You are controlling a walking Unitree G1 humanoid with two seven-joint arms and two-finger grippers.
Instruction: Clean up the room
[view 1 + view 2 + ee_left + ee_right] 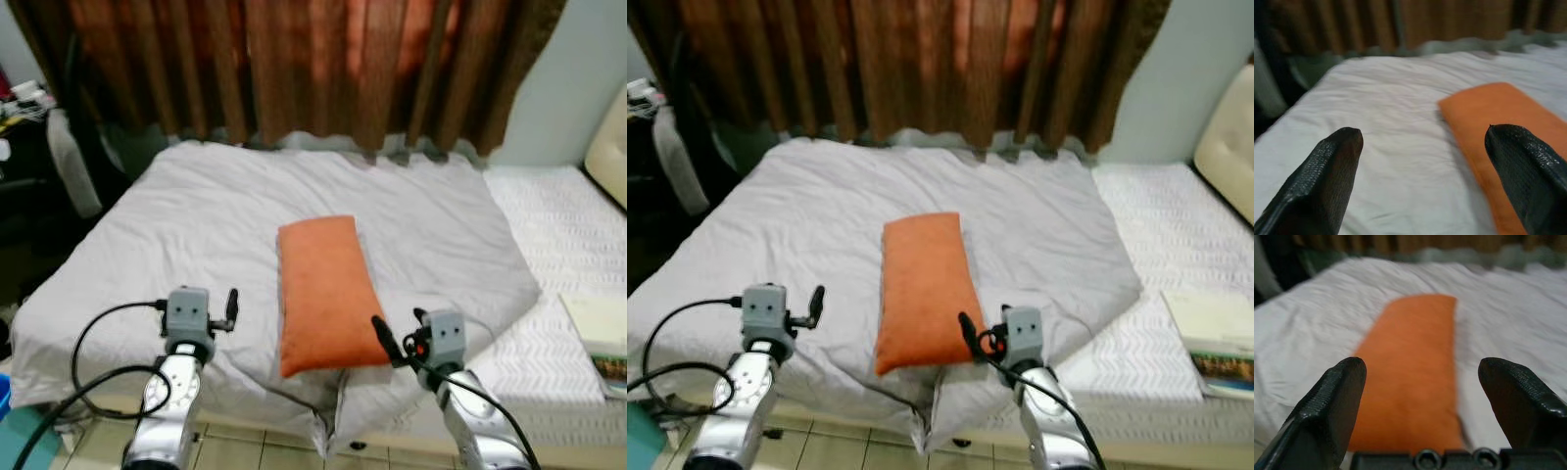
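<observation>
Pillow (324, 291), orange and oblong, lies lengthwise on a grey duvet (216, 235) spread over the bed, its near end close to the bed's front edge. The duvet hangs rumpled over that edge just below the pillow. To the right the bare white mattress (568, 235) shows, with a book (602, 333) lying on it near the edge. Brown curtains (294, 69) hang behind the bed.

Left gripper (1422, 147) hovers low over the duvet, left of the pillow, its fingers spread wide and holding nothing. Right gripper (1420, 382) hovers at the pillow's near end, pointing along its length; its fingers are likewise spread wide and hold nothing, and the pillow shows between them in the right wrist view. Neither gripper touches the pillow.
</observation>
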